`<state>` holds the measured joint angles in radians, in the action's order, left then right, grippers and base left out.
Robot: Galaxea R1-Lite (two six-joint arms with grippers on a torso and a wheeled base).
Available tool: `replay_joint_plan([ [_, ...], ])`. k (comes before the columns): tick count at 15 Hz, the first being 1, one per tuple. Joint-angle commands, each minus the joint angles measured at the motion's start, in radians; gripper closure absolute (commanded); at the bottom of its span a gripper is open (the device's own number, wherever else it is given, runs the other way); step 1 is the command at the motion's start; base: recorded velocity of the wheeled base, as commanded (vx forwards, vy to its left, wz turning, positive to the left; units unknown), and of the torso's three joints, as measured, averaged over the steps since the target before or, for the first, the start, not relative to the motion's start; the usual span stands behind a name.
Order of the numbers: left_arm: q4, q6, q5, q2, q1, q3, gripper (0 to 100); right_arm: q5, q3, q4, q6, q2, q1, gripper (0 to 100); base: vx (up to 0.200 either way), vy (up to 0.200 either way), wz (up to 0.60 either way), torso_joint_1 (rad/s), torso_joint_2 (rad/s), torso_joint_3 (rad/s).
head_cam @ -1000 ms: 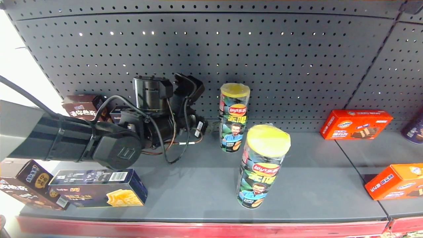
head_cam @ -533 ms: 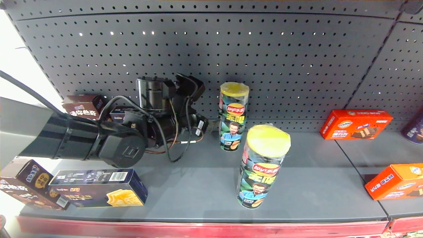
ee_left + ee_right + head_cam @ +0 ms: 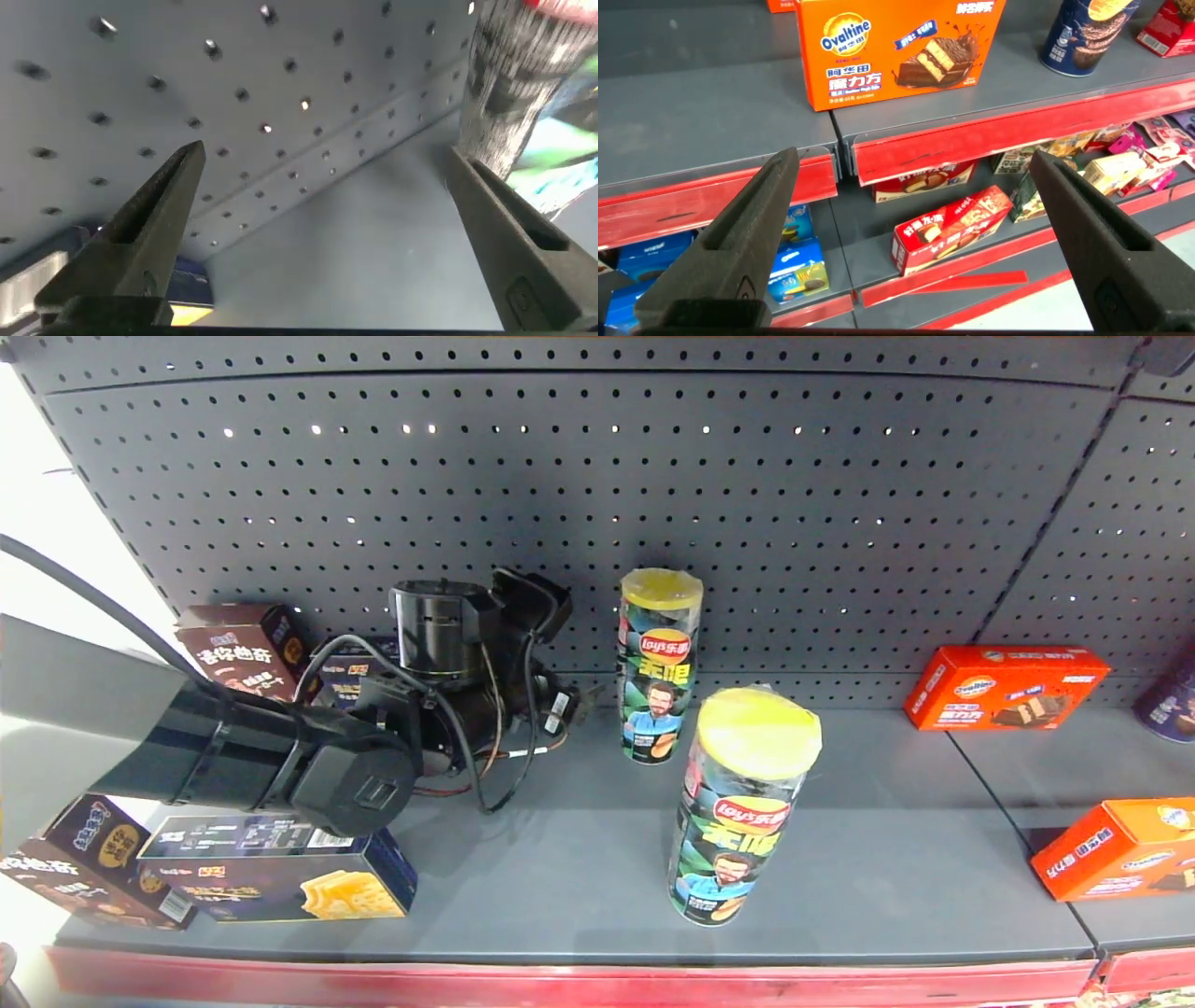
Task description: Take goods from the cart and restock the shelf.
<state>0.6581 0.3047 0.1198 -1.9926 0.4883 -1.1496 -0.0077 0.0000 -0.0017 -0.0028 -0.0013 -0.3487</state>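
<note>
One second on, the left gripper [image 3: 325, 159], spread wide and empty, had dipped and eased away from the rear can [image 3: 660, 663], which looked placed on the shelf [image 3: 887, 859].

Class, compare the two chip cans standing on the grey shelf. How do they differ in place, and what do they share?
The rear can stands by the pegboard back wall; the front can stands near the front edge of the shelf. The rear can is closer to the open left gripper; the front can sits farther to the robot's right. Both are upright, with yellow lids and the same print; neither is held.
</note>
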Motion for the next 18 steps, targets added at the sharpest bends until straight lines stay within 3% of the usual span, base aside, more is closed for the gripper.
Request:
replay_joint_plan([
  [1, -0.002, -0.001, 0.001, -0.038, 0.001, -0.015, 0, 0.0, 0.0, 0.0, 0.0, 0.001, 0.001, 0, 0.0, 0.0, 0.0, 0.0, 0.0, 0.0],
  [18, -0.015, -0.007, 0.004, -0.071, 0.058, -0.079, 0, 0.0, 0.0, 0.0, 0.0, 0.001, 0.001, 0, 0.0, 0.0, 0.0, 0.0, 0.0, 0.0],
])
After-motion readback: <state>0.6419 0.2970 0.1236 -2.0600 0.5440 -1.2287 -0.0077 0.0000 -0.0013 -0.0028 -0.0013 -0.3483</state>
